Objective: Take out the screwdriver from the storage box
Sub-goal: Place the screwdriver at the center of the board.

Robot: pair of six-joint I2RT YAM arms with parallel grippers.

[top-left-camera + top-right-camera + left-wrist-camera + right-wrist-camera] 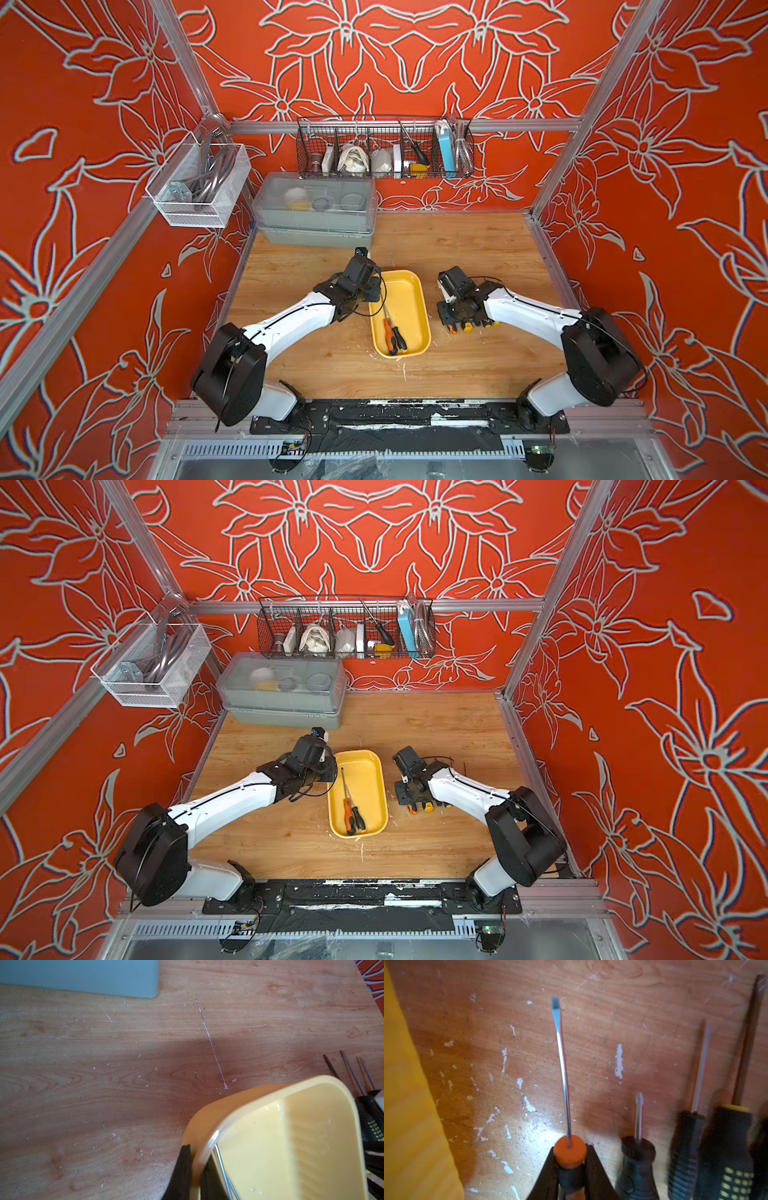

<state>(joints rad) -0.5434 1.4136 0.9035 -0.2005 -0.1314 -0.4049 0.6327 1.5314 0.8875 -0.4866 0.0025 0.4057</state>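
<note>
The storage box, a shallow yellow tray (409,299) (365,779), lies mid-table. Inside it lie an orange-and-black screwdriver (390,337) and a black one (400,338), handles toward the front. My left gripper (197,1156) is shut on the tray's left rim (207,1118); two steel shafts (221,1165) run just inside the wall. Right of the tray, my right gripper (570,1159) is shut on the orange-and-black handle of another screwdriver (561,1064), low over the wood. Its flat tip points away from me.
Four more screwdrivers (637,1157) (685,1147) (729,1147) lie side by side on the table right of the held one. A grey lidded box (316,212) stands at the back left. A black wire basket (384,149) and a white mesh basket (199,183) hang on the walls.
</note>
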